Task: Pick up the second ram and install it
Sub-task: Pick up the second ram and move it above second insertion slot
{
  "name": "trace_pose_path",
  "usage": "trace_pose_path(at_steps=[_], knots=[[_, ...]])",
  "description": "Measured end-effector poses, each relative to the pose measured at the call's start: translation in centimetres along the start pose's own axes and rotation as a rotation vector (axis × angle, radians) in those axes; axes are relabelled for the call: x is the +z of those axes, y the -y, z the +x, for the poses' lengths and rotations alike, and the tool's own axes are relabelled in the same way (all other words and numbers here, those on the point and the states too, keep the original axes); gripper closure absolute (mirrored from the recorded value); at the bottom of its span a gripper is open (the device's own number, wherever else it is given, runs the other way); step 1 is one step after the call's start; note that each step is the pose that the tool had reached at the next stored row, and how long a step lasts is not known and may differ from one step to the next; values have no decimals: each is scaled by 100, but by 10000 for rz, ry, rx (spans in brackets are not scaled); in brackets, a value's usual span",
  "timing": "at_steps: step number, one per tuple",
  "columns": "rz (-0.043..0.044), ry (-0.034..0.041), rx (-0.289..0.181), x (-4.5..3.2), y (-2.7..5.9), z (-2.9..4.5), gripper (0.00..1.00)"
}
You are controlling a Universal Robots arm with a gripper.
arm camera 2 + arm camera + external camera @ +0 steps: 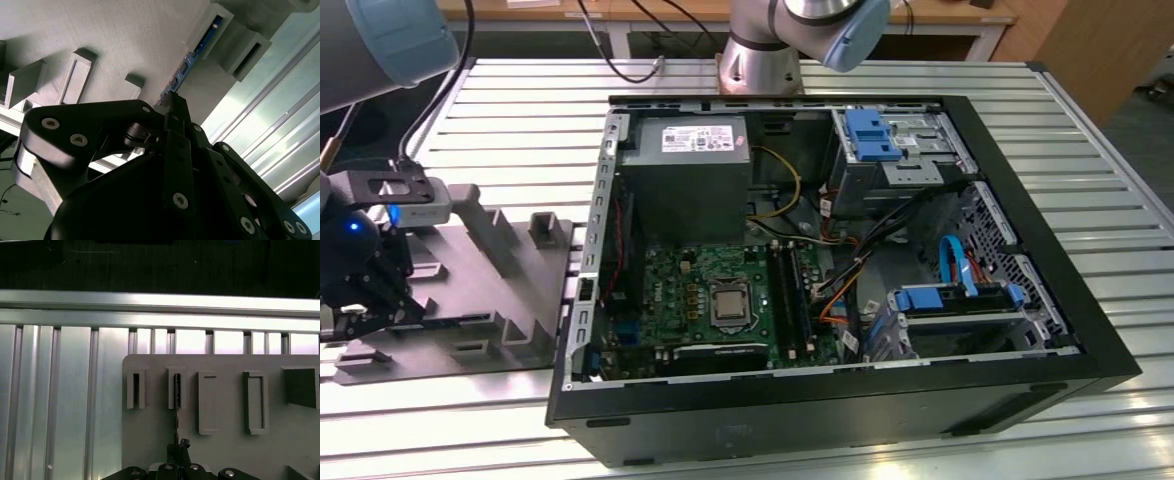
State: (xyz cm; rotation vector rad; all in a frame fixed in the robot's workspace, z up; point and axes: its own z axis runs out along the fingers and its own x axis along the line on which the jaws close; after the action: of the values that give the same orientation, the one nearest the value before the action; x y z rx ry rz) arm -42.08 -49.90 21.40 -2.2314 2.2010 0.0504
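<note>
The second ram (192, 55) is a thin dark-blue stick seen edge-on, standing in a slot of the grey holder block (100, 30). In the first wrist view the second ram (176, 405) runs as a dark line from its slot down to my gripper (180, 446). My gripper (172, 100) is shut on the near end of the stick, fingers pressed together around it. In the exterior view my gripper (354, 320) hangs over the grey holder block (494, 300) at the exterior view's left, beside the open computer case. The green motherboard (707, 300) with its black memory slots (787, 290) lies inside the case.
The black computer case (854, 400) stands open on a slatted aluminium table (520, 120). Inside are a grey power-supply box (683, 180), blue drive brackets (874, 135) and loose cables (854, 250). The holder block has several raised slots and posts (255, 402).
</note>
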Motion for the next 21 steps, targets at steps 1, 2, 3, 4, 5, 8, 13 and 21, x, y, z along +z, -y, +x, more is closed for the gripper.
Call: trace_pose_path(at_steps=[1,2,3,4,5,8,13,21], knots=[[-1,-1,-7,4,-8,0,90],[-1,-1,-11,8,-16,0,90],[-1,-1,-16,10,-23,0,90],[-2,-1,-20,11,-28,0,90],[-2,-1,-23,12,-34,0,90],[-2,-1,-37,15,-48,0,90],[-2,-1,-37,15,-49,-1,90],[-1,-1,-39,16,-49,-1,64]])
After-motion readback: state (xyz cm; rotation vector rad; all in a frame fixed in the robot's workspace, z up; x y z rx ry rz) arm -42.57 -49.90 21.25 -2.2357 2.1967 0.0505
